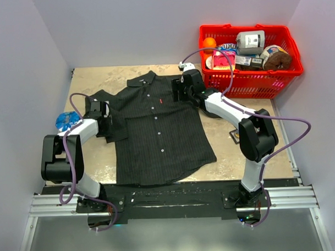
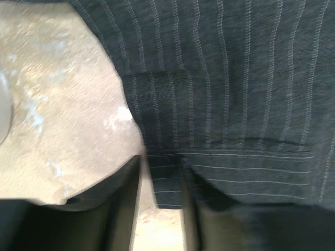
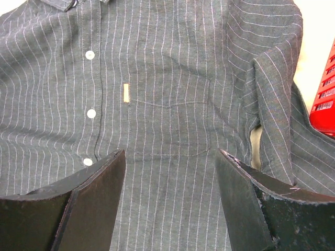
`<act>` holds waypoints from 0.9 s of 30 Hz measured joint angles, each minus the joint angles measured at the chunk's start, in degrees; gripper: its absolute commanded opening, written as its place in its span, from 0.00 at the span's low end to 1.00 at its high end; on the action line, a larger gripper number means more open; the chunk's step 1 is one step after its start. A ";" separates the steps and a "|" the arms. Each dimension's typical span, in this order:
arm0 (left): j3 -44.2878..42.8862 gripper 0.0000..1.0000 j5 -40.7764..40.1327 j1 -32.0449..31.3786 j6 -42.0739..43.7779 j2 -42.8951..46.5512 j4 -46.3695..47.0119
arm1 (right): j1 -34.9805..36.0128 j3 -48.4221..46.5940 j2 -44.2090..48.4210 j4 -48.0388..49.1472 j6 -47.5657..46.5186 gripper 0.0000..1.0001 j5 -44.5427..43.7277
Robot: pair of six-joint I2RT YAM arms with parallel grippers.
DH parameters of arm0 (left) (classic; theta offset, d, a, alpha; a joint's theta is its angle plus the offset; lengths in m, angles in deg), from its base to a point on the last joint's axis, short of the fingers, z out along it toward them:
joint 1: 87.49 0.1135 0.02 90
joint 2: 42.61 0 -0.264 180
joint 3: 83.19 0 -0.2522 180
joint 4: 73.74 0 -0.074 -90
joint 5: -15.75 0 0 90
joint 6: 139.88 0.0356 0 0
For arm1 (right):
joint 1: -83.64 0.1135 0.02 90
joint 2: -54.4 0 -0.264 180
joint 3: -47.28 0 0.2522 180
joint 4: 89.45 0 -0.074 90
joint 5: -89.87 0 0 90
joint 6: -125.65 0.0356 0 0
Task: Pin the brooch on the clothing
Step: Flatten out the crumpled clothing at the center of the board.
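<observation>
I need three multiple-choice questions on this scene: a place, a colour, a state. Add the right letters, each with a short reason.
1. Where on the table does the basket stand? A) near left corner B) far right corner C) the middle
2. What colour are the buttons of the shirt? A) red B) black C) pale
3. How is the right gripper? A) open, holding nothing B) shut on a sleeve C) shut on a brooch

Key: 1 B, it sits at the top right of the overhead view; 2 C, they show whitish on the dark cloth; 3 A, its fingers stand apart above the chest pocket.
</observation>
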State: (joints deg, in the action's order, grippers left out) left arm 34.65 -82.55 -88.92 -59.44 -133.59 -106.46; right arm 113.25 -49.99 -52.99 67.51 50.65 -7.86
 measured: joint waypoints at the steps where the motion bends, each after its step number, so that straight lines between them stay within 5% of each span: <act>1: -0.28 0.25 0.00 -0.13 0.00 -0.31 0.00 | 0.00 0.02 0.00 0.04 0.07 0.72 0.04; 10: -0.50 0.00 -1.64 -0.15 -0.39 -0.55 0.02 | 0.00 1.16 0.11 0.07 0.35 0.72 -0.02; 16: -0.15 0.00 -4.13 1.27 -0.39 1.07 -0.46 | 0.00 1.25 0.57 -0.02 0.35 0.72 -0.02; 27: 2.60 0.00 -3.48 21.09 -3.91 16.94 4.70 | 0.00 1.77 3.56 0.04 0.35 0.72 -0.22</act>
State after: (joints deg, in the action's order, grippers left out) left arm 37.25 -86.02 -67.83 -63.35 -116.66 -101.76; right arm 113.25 -48.22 -49.43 67.56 51.00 -8.07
